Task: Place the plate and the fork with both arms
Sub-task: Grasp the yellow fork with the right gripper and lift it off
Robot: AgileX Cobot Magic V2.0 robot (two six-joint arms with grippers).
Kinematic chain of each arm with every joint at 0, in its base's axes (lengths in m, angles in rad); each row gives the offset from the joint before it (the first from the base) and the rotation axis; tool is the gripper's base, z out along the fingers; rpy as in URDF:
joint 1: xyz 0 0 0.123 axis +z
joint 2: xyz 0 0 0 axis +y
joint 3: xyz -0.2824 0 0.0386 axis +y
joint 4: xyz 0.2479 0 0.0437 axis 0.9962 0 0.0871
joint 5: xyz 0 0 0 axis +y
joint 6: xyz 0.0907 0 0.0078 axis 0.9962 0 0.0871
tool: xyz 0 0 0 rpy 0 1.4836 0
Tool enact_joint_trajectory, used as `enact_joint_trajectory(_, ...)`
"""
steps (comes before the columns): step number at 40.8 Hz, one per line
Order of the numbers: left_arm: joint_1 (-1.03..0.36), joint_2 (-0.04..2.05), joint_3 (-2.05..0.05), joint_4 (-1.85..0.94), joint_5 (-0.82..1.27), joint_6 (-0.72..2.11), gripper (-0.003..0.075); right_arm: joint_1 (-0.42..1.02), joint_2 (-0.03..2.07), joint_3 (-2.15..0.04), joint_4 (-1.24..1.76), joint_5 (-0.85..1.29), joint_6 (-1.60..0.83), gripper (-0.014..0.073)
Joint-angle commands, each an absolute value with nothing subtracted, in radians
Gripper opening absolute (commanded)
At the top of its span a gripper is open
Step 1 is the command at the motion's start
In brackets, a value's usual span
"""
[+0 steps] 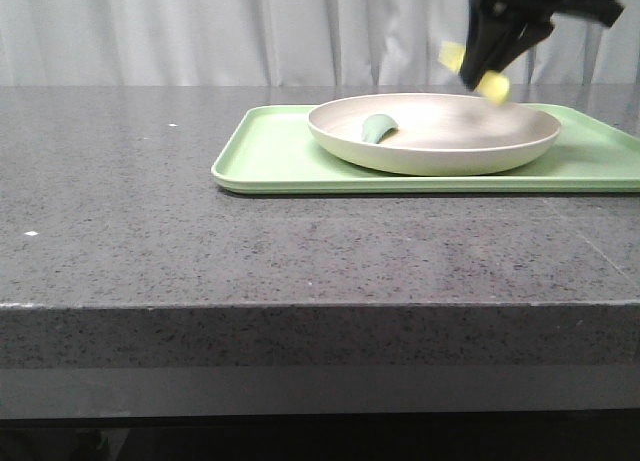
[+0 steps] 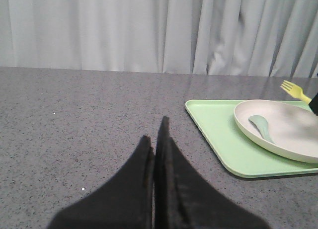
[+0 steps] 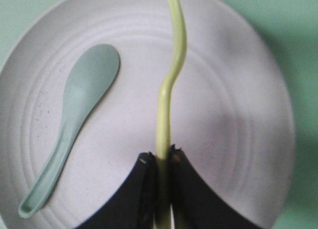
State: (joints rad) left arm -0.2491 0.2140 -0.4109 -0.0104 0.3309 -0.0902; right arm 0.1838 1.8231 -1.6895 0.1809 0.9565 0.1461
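Tray: flat rectangular light green tray (image 1: 270, 156), on speckled grey table (image 1: 120, 181).
Plate: round cream-white matte plate (image 1: 440, 151), on tray, muted green spoon (image 3: 74, 114) inside.
Right gripper (image 3: 160, 162): clamped on handle, above plate.
Left gripper (image 2: 155, 144): pressed closed, nothing held, over bare table.
Fork: pale yellow plastic fork (image 3: 171, 75), lifted over plate, long axis across fingers, tines pointing away.

Fork (image 3: 171, 80) tines cut off — tray (image 1: 270, 151) clipped rightward.

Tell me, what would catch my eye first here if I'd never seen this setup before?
Probably the right gripper hanging in the air over the far right of the table, pinching a pale yellow fork above a cream plate. That plate sits on a light green tray and already has a muted green spoon lying in it. The left gripper is shut and empty, over bare grey table to the left.
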Motion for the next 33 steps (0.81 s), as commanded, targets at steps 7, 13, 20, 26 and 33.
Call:
enact_joint_trajectory(7, -0.248, 0.224, -0.437, -0.010, 0.257, -0.099, -0.0018, 0.046, 1.749, -1.728, 0.160, 0.982, 0.115, -0.0046)
enact_joint_trajectory(13, -0.248, 0.224, -0.437, -0.010, 0.257, -0.099, -0.0018, 0.003, 1.777, -1.726, 0.086, 1.012, 0.106, -0.0046)
enact_joint_trajectory(20, -0.248, 0.224, -0.437, -0.010, 0.257, -0.099, -0.0018, -0.009, 1.835, -1.725, 0.068, 1.048, 0.096, -0.0046)
enact_joint_trajectory(26, -0.248, 0.224, -0.437, -0.010, 0.257, -0.099, -0.0018, -0.002, 1.873, -1.725, 0.069, 1.051, 0.096, -0.0046)
enact_joint_trajectory(33, -0.248, 0.224, -0.437, -0.010, 0.257, -0.099, -0.0018, 0.002, 1.893, -1.725, 0.069, 1.053, 0.096, -0.0040)
